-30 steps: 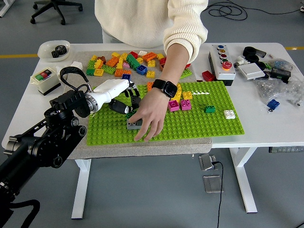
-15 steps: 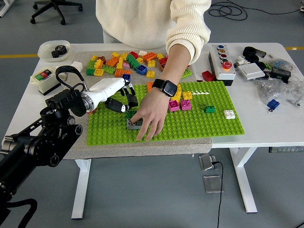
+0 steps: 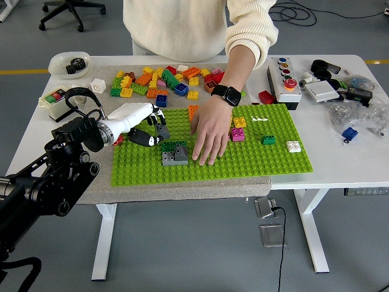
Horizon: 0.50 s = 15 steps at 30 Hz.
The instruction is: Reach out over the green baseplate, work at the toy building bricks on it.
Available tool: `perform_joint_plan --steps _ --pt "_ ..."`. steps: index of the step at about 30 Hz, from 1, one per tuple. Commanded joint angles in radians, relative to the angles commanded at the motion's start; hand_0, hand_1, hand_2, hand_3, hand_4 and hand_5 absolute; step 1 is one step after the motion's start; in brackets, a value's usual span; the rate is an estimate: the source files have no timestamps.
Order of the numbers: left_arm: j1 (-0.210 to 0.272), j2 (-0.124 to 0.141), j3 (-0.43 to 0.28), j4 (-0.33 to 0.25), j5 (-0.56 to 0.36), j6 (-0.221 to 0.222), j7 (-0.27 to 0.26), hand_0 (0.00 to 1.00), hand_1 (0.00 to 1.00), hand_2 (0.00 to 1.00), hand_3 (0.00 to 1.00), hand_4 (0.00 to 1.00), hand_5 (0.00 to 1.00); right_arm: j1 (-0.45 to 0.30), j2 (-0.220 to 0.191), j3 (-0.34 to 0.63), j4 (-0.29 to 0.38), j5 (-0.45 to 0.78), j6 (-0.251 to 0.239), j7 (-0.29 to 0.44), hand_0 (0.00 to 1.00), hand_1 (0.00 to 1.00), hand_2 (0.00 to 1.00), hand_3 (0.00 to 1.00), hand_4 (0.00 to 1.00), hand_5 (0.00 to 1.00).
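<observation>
The green baseplate lies across the middle of the table. A grey brick with a dark green brick on top stands on its left half, free of any hand. My left hand hovers just up and left of that stack, black fingers part-open and holding a grey sloped brick. A person's hand with a black watch rests flat on the plate just right of the stack. Pink bricks, a yellow brick, a dark green brick and a white brick sit on the plate's right half.
Several loose coloured bricks lie behind the plate. A button box and small parts stand at the back right, a white bowl and a switch box at the back left. A blue brick lies far right.
The person's hand has let go of the grey brick stack and slid right and back. My left hand has drawn back a little to the left.
</observation>
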Motion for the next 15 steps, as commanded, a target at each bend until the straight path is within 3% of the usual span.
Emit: perform_joint_plan --steps 7,15 --pt "0.002 0.014 -0.014 -0.004 0.010 -0.001 -0.001 0.639 0.584 0.536 0.535 0.579 0.121 0.004 0.003 -0.004 0.000 0.007 -0.002 0.002 0.740 0.644 0.681 0.613 0.820 0.526" --pt "0.038 0.038 -0.032 -0.060 0.036 -0.028 0.004 0.638 0.583 0.535 0.534 0.574 0.120 -0.004 0.000 0.003 0.000 -0.002 0.000 0.000 0.740 0.644 0.680 0.614 0.820 0.526"
